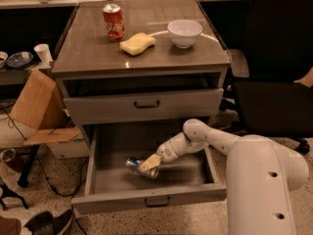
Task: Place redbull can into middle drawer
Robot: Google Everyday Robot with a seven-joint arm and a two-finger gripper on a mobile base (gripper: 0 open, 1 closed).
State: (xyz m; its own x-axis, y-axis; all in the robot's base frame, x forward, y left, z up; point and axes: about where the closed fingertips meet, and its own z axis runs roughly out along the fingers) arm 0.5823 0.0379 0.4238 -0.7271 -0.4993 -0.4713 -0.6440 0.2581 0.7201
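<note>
One slim silver-and-blue metal redbull can lies on its side low inside the open wide grey middle drawer, long axis roughly left-right, and we read the gripper as opening at its right half, reaching in from the right.

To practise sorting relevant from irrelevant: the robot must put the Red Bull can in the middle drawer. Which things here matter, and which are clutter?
Job: redbull can, middle drawer, gripper down in the drawer at the can.
Lying about: red cola can, sponge, white bowl, cardboard box, chair.
</note>
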